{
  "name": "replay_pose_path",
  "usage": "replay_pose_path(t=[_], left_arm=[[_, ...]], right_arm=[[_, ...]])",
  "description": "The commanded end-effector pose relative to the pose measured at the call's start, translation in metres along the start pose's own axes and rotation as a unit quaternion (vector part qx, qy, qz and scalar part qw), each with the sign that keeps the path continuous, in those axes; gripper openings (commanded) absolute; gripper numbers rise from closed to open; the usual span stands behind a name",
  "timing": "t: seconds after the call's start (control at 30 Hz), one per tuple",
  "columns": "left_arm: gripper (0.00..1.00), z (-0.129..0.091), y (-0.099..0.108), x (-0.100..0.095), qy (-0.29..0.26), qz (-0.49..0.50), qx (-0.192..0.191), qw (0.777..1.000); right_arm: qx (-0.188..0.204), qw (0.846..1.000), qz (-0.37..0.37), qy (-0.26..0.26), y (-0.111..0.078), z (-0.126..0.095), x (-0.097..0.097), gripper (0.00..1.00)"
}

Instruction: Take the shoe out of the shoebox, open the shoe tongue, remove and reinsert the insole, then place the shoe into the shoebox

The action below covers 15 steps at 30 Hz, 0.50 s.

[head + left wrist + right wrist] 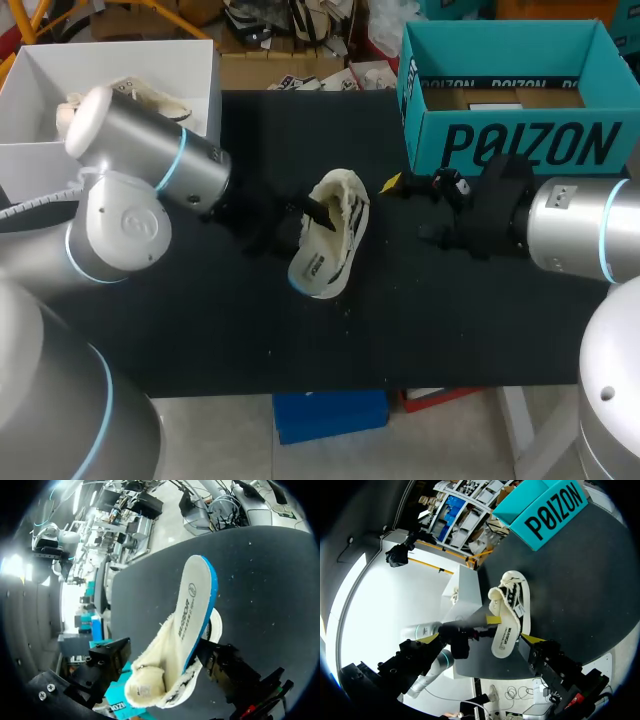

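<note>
At centre, shoe (330, 235) likely light, floppy | take by stiffer sole edge | left gripper (300, 222) hold unclear | right gripper (408, 210) spread, empty

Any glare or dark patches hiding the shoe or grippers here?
Head view: shoe evenly lit; left gripper nearly lost against the black table. Left wrist view: insole bright, readable, glare only in the room. Right wrist view: shoe fine, washed-out white beyond the table.
</note>
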State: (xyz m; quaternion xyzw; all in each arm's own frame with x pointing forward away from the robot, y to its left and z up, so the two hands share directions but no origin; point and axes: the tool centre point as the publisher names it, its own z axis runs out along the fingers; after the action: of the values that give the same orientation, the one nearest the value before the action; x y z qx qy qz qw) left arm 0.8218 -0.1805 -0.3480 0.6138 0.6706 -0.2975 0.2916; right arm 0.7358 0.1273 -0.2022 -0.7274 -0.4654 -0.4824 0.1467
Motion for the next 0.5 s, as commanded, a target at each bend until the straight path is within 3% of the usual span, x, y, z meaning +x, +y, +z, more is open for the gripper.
replay_pose_path(t=[0.03, 0.07, 0.1, 0.23, 0.27, 0.33, 0.5], left_arm=[[0.58, -0.0052, -0.0051, 0.0020, 0.002, 0.004, 0.013, 1.000], [0.48, -0.0057, -0.0064, 0.0024, 0.002, 0.005, 0.015, 1.000], [0.44, -0.0062, -0.0073, 0.0028, 0.004, 0.008, 0.018, 1.000], [0.35, -0.0067, -0.0094, 0.0050, 0.015, 0.018, 0.038, 0.999], [0.28, -0.0067, -0.0088, 0.0054, 0.015, 0.018, 0.038, 0.999], [0.00, -0.0067, -0.0078, 0.0055, 0.017, 0.020, 0.043, 0.999], [0.00, -0.0043, -0.0092, 0.0053, 0.015, 0.024, 0.057, 0.998]], right_arm=[[0.016, 1.000, 0.004, 0.006, 0.0019, -0.0029, -0.0054, 1.00], [0.016, 1.000, 0.004, 0.006, 0.0019, -0.0029, -0.0054, 1.00], [0.016, 1.000, 0.004, 0.006, 0.0019, -0.0029, -0.0054, 1.00], [0.016, 1.000, 0.004, 0.006, 0.0019, -0.0029, -0.0054, 1.00], [0.016, 1.000, 0.004, 0.006, 0.0019, -0.0029, -0.0054, 1.00], [0.016, 1.000, 0.004, 0.006, 0.0019, -0.0029, -0.0054, 1.00], [0.016, 1.000, 0.004, 0.006, 0.0019, -0.0029, -0.0054, 1.00]])
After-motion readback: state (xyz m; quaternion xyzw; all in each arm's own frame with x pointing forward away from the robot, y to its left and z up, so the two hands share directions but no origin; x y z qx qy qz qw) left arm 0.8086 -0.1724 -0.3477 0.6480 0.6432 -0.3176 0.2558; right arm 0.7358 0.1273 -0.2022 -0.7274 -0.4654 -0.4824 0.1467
